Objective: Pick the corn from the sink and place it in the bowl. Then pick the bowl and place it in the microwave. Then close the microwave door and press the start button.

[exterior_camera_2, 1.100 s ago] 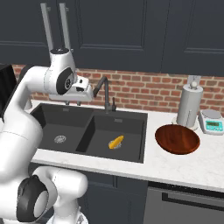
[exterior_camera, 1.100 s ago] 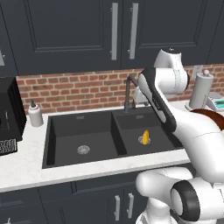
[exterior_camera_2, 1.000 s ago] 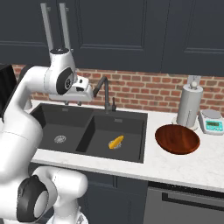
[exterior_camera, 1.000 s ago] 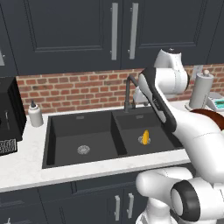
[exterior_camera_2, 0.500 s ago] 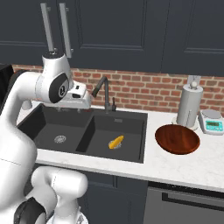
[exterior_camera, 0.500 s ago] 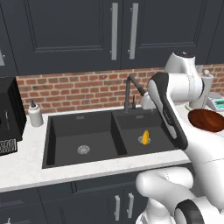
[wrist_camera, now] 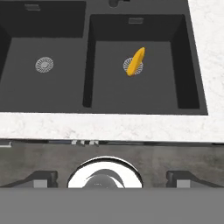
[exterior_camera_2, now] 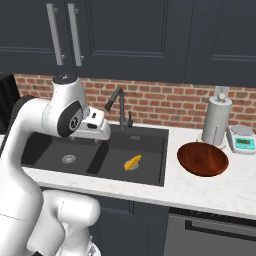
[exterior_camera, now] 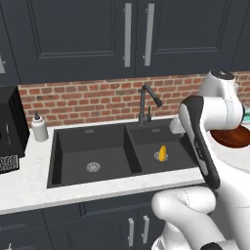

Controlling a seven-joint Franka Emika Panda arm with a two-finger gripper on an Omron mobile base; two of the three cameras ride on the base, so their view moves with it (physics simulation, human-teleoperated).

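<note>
The small yellow corn cob [wrist_camera: 135, 62] lies over the round metal drain of the black double-basin sink [wrist_camera: 192, 94], in its basin nearer the reddish-brown wooden bowl [exterior_camera_2: 202, 160]. The two-finger gripper [wrist_camera: 105, 178], jaws spread wide and empty, hangs above the sink's front edge, probably positioned for a descent.

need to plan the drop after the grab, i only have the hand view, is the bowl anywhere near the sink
Observer: Yes. The bowl sits on the counter just right of the sink, and looks empty.
Operator: anything crowding the bowl
Observer: A paper towel roll stands behind it, with a small kitchen scale beside that.
Operator: and on the other side of the sink
Observer: A small white bottle stands on the counter by the left basin.
</note>
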